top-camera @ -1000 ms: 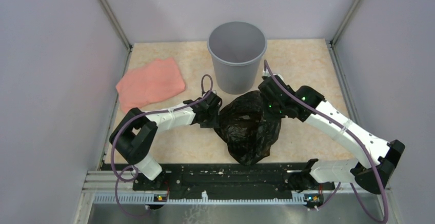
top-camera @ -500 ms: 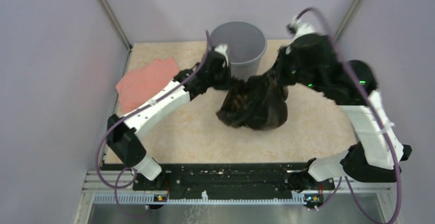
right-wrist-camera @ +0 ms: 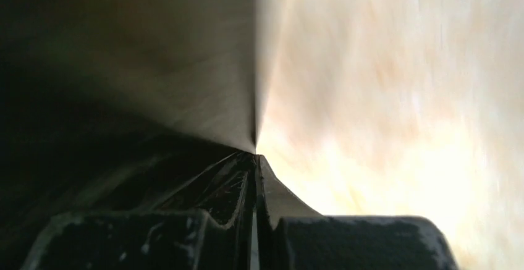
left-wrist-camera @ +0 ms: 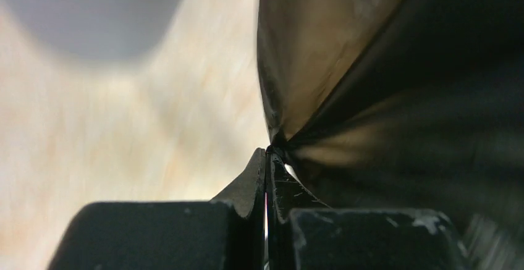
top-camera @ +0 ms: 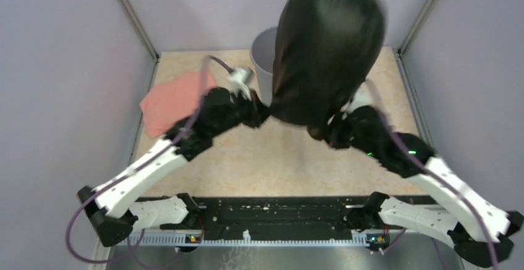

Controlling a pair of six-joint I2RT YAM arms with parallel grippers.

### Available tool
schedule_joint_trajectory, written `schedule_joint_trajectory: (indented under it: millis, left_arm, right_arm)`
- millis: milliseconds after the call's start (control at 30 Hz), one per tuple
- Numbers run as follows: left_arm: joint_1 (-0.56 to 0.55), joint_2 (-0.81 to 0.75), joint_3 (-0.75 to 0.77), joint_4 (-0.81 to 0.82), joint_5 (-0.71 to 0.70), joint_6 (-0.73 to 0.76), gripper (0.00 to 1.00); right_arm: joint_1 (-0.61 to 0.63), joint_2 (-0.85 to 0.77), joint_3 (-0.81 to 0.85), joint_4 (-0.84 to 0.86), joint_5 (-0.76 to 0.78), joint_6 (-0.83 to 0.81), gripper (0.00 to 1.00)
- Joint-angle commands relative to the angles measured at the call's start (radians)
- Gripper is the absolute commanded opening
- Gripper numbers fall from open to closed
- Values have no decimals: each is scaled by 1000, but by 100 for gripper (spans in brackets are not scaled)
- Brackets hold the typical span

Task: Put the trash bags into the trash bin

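The black trash bag (top-camera: 327, 47) is lifted high and billowed out, hanging between both grippers and hiding most of the grey trash bin (top-camera: 262, 47), of which only the left rim shows. My left gripper (top-camera: 262, 110) is shut on the bag's left edge. In the left wrist view the jaws (left-wrist-camera: 267, 152) pinch the taut plastic (left-wrist-camera: 383, 84). My right gripper (top-camera: 321, 131) is shut on the bag's right edge. In the right wrist view the jaws (right-wrist-camera: 254, 156) pinch the plastic (right-wrist-camera: 123, 66).
A salmon-pink folded cloth (top-camera: 173, 100) lies on the table at the left. Grey walls enclose the table on the left, back and right. The bin stands at the back middle. A blurred grey patch, likely the bin (left-wrist-camera: 99, 10), shows in the left wrist view.
Both grippers have raised the bag from low in front of the bin to high above the table. The bag has spread open and now covers the bin. The left arm has risen the most.
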Motion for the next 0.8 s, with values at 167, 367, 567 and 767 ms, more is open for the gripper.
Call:
schedule_joint_trajectory:
  millis: [167, 367, 567, 767]
  left_arm:
    - [-48, -165, -305, -253, -20, -84, 0]
    - [-48, -155, -134, -313, -68, -32, 0]
    - [-48, -99, 18, -331, -119, -18, 0]
    - [-46, -17, 175, -387, -208, -57, 0]
  right_arm:
    - [20, -104, -164, -140, -73, 123, 0]
    - [20, 34, 117, -208, -47, 10, 0]
    - [20, 124, 310, -208, -8, -58, 0]
    - [20, 149, 445, -176, 75, -81, 0]
